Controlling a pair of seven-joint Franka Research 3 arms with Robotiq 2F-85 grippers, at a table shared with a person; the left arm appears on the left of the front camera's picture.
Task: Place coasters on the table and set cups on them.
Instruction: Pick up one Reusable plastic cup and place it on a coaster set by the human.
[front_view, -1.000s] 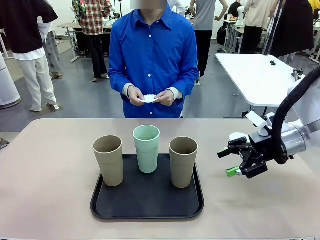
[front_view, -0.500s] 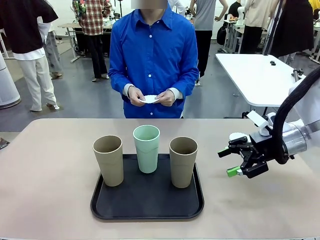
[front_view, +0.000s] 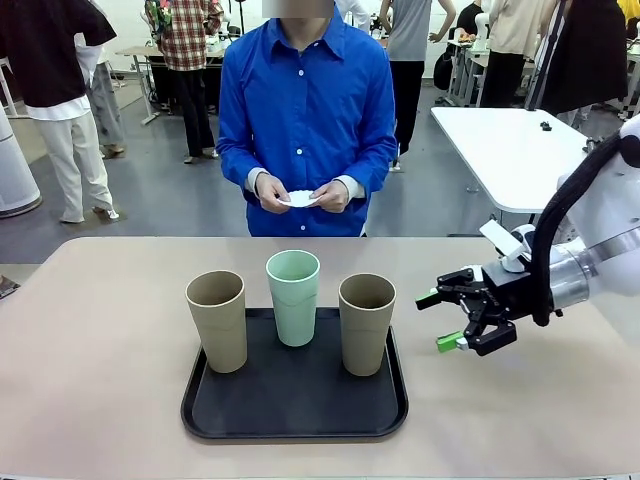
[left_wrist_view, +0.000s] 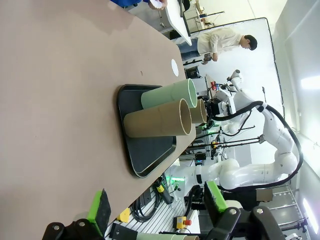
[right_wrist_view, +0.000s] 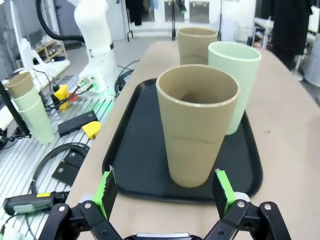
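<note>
**Both claws open, cups on the tray**

The right gripper (front_view: 438, 322) hovered empty with its jaws spread, just beside the right tan cup (front_view: 366, 322). That cup, the mint cup (front_view: 293, 297) and the left tan cup (front_view: 217, 320) stood upright on the black tray (front_view: 290, 408) on the table (front_view: 90, 360). The left gripper (left_wrist_view: 156, 205) gaped empty too. Across the table, the person's hands (front_view: 268, 190) held the white coasters (front_view: 299, 198).

The right gripper (front_view: 437, 320) has slid in across the table (front_view: 100, 350) toward the tray (front_view: 300, 405), ending up nearer the right-hand tan cup (front_view: 366, 325) than it was a second ago. Most of that move came in the last half second; before that it barely crept. It also sits a touch higher in the front view, and the white forearm (front_view: 615, 215) behind it has swung up and inward with it
</note>
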